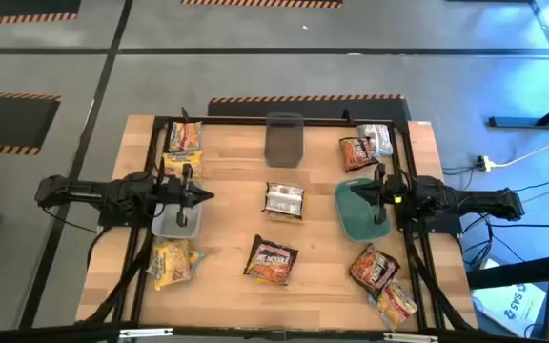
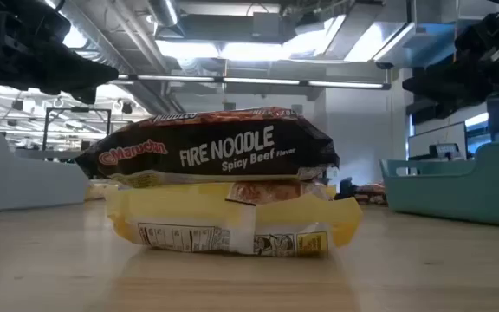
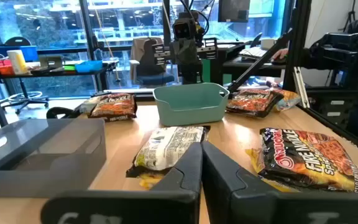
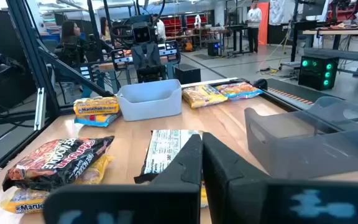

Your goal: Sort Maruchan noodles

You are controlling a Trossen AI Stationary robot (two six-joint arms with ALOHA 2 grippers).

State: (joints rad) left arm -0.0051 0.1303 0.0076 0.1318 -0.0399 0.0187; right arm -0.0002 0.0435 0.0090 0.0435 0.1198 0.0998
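The Maruchan noodles (image 1: 283, 201) lie scattered untouched across the worktop (image 1: 236, 176), two mid-table, others toward twelve and six o'clock, so each clenched, empty end effector, left (image 1: 196, 196) and right (image 1: 370, 197), should open before descending squarely.

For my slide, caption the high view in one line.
Both arms wait shut, left gripper over the grey bin, right gripper over the green bin, noodle packets scattered around.
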